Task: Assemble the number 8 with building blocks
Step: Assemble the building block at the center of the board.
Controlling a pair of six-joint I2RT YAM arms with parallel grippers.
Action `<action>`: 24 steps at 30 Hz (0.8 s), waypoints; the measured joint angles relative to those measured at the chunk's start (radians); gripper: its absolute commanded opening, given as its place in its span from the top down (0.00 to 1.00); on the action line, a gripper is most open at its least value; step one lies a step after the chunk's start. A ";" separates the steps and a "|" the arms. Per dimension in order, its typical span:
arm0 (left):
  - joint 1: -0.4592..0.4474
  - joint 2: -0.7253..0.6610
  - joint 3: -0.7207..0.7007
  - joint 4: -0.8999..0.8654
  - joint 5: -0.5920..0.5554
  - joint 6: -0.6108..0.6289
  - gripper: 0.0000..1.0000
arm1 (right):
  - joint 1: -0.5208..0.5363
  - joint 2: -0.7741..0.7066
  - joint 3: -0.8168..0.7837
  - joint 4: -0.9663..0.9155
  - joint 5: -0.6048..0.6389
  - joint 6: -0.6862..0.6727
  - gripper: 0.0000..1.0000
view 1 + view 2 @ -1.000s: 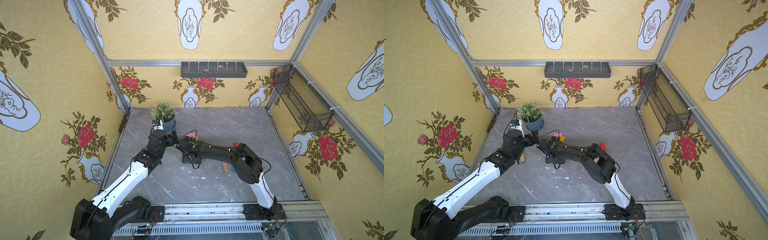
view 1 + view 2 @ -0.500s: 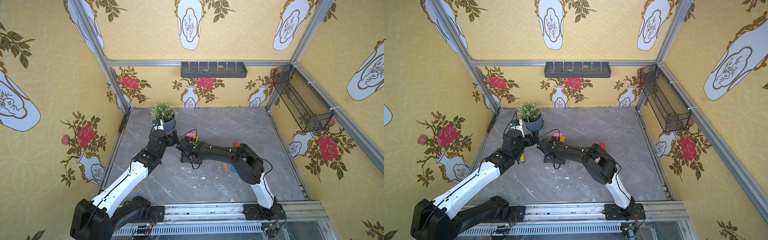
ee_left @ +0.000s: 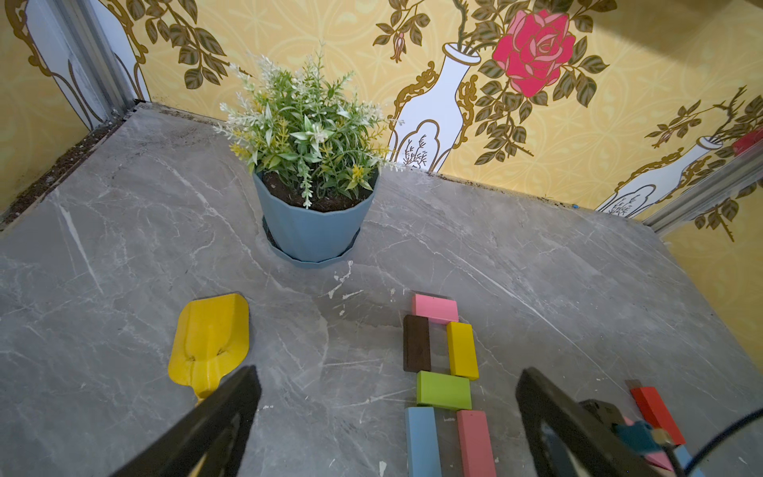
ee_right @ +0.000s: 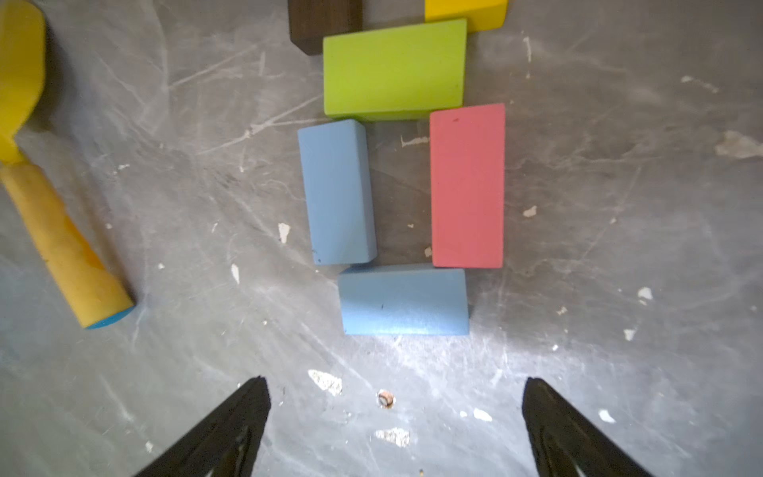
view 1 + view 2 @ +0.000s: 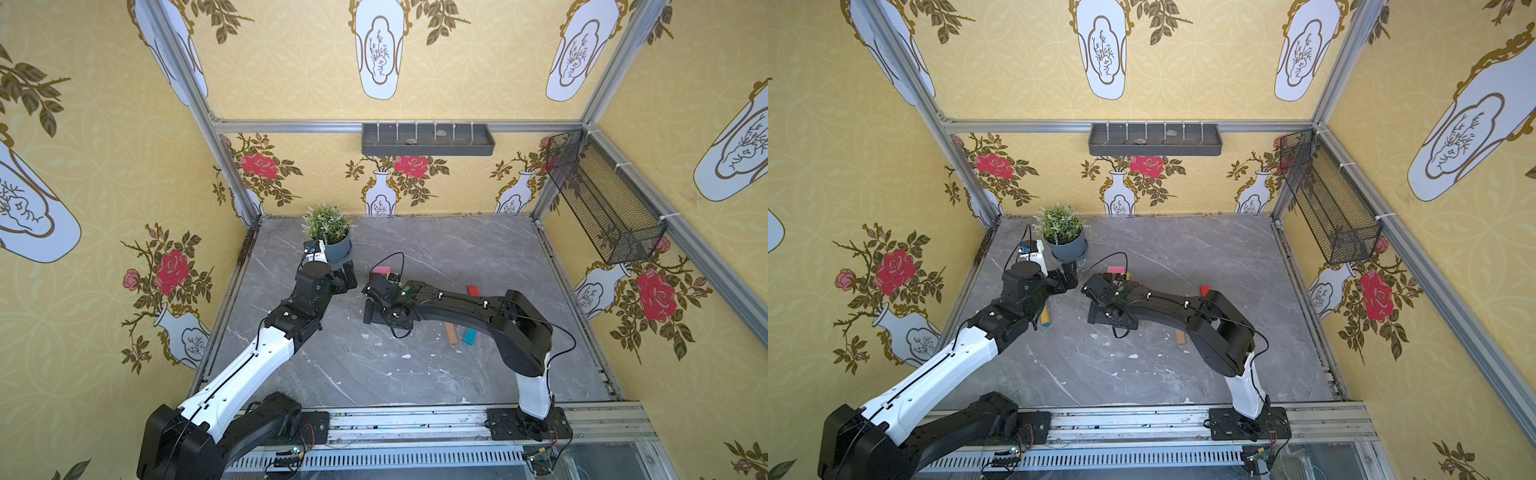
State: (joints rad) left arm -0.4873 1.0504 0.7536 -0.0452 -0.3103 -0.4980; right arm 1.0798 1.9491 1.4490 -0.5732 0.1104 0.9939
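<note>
- Grey marble table (image 5: 457, 249) between yellow flowered walls, with the blocks laid out towards the back, between the two arms
- Seven blocks make up the figure: a pink block (image 3: 436, 307) across the top, a brown block (image 3: 416, 343) and a yellow block (image 3: 462, 350) as the upper sides, and a green block (image 4: 394, 68) across the middle
- Below that come a blue upright (image 4: 336, 192), a coral block (image 4: 467, 186) opposite it, and a blue bar (image 4: 404, 300) closing the bottom
- To my eye both loops are shut, so the step in hand looks like the end of laying the last stroke
- The blue bar sits a shade towards the coral side and the blue upright leans a little, so the lower loop is not quite square
- The next move, I'd say, calls for a clean lift away from the figure with no sweep across the blue bar, or at most a soft nudge to square it
- Right pincer (image 4: 395, 386): jaws spread wide with nothing between them, over bare table just short of the blue bar, touching no block
- Left pincer (image 3: 388, 373): also wide open and empty, hanging beside the figure near the plant pot (image 3: 311, 223), with the yellow scoop (image 3: 210, 338) lying off to one side
- A red block (image 5: 473, 290), a tan block (image 5: 451, 333) and a teal block (image 5: 470, 336) lie apart by the right arm, and look like spares
</note>
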 measured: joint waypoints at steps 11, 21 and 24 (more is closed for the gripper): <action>0.000 0.003 -0.007 0.009 0.026 0.002 0.00 | -0.090 -0.274 -0.145 0.000 0.067 -0.035 0.02; 0.000 0.089 0.028 0.022 0.146 0.018 0.00 | -0.390 -0.482 -0.320 -0.035 0.076 -0.106 0.02; -0.005 0.115 0.040 0.038 0.179 0.018 0.00 | -0.496 -0.517 -0.356 -0.041 0.074 -0.137 0.03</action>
State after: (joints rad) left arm -0.4927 1.1652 0.7937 -0.0071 -0.1314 -0.4797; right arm 0.5842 1.4326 1.0935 -0.6140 0.1841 0.8574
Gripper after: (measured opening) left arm 0.998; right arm 0.976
